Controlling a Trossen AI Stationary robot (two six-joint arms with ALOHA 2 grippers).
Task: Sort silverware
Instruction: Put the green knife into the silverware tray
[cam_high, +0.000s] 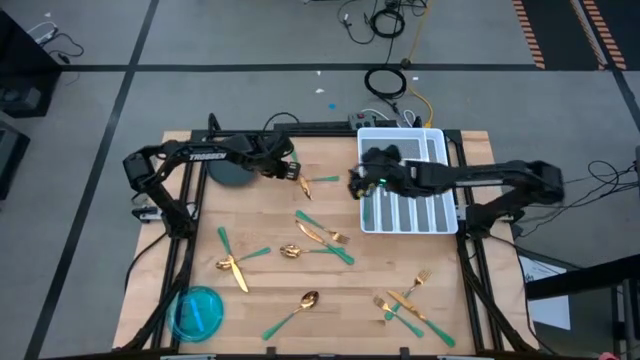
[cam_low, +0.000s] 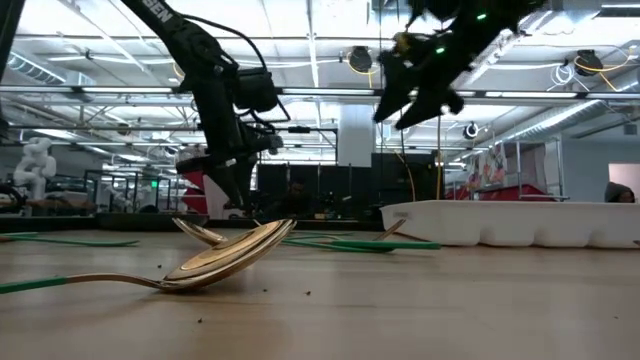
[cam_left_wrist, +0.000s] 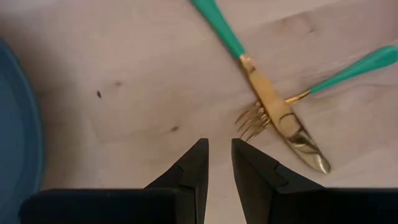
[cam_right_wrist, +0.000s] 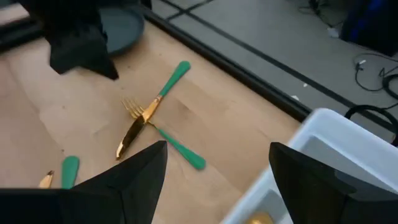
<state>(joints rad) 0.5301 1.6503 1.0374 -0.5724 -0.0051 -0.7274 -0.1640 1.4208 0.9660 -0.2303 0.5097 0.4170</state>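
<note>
**Two arms, one tray, lots of little forks and spoons**

There is one wood table (cam_high: 260, 215). One white tray (cam_high: 437, 222) sits at the far right. It has slots, so each kind of silverware can get its own place.

There are two arms. The right gripper (cam_right_wrist: 217, 146) hangs over the left edge of the tray. Its fingers are spread wide and hold nothing. I think it is there to drop a piece in or has just let one go.

The left gripper (cam_left_wrist: 217, 144) is low over the far part of the table. Its fingers are close together, with a thin gap, and hold nothing. One knife (cam_left_wrist: 283, 118) lies across one fork (cam_left_wrist: 254, 119) just beside it, so that pair looks like its next pick.

One dark plate (cam_high: 232, 172) sits far left. One blue plate (cam_high: 197, 312) sits near left.

The silverware (cam_high: 320, 238) lies all over the table, in about five groups. I count about a dozen, but some overlap, so I cannot be sure.
</note>
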